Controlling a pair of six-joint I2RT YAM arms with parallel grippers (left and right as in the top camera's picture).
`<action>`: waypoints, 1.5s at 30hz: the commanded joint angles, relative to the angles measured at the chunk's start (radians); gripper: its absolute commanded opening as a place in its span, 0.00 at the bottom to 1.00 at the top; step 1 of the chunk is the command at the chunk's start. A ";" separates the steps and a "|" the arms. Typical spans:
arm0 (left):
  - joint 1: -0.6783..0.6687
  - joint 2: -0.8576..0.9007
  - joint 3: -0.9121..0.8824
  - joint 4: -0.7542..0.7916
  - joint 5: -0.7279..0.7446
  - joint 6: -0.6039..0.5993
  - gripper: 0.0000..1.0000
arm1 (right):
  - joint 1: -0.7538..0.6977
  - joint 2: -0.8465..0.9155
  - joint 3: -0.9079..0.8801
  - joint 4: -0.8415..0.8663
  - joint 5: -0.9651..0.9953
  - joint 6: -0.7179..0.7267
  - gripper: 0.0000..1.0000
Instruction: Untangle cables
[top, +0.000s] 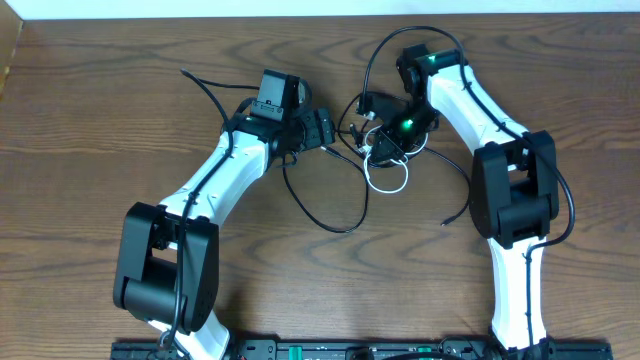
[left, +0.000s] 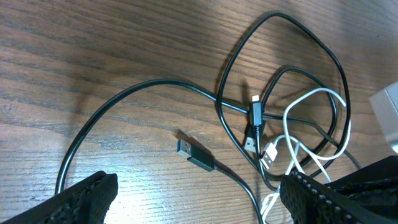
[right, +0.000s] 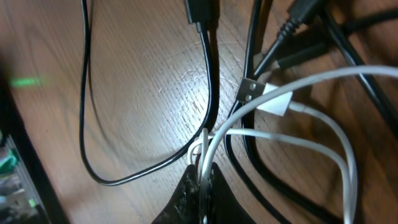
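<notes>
Wood-grain table (top: 80, 120), brown. The white cable and more than one black cable lie on it in one tangle between the two grippers, in the far middle part of the overhead view.

Right gripper (right: 202, 186): fingers together, clamped on the white cable (right: 339, 155). The wrist view shows white strands running into the closed fingertips at the bottom of the frame. A white plug (right: 275, 101) with a metal end lies just beyond the grip, touching a black strand. From there the white cable fans out to the right in two curved runs.

Black cables (left: 149, 84): one long sweep across the wood in the left wrist view. On the right they form loops that cross the white cable's loops several times. One USB-A plug (left: 194, 154), with a blue insert, lies flat on bare wood, apart from the knot. A smaller black plug sits inside the loops, over a crossing of black strands.

Left gripper (left: 198, 186): fingers wide apart, holding nothing. The USB-A plug lies just ahead of them and its lead runs back between them. I cannot tell whether it touches either finger.

Overhead: the left gripper is just left of the tangle and the right gripper is over it. A white loop shows on the near side of the right gripper. A wider black loop swings toward the near edge between the arms.
</notes>
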 joint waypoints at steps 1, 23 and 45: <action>0.001 -0.005 0.014 -0.007 0.008 0.000 0.88 | -0.003 -0.027 0.075 -0.024 -0.002 0.070 0.01; 0.001 -0.005 0.014 -0.006 0.008 0.000 0.88 | -0.011 -0.502 0.506 0.186 0.142 0.551 0.01; -0.080 0.014 0.014 0.248 0.199 0.137 0.94 | -0.012 -0.538 0.506 0.189 0.142 0.592 0.01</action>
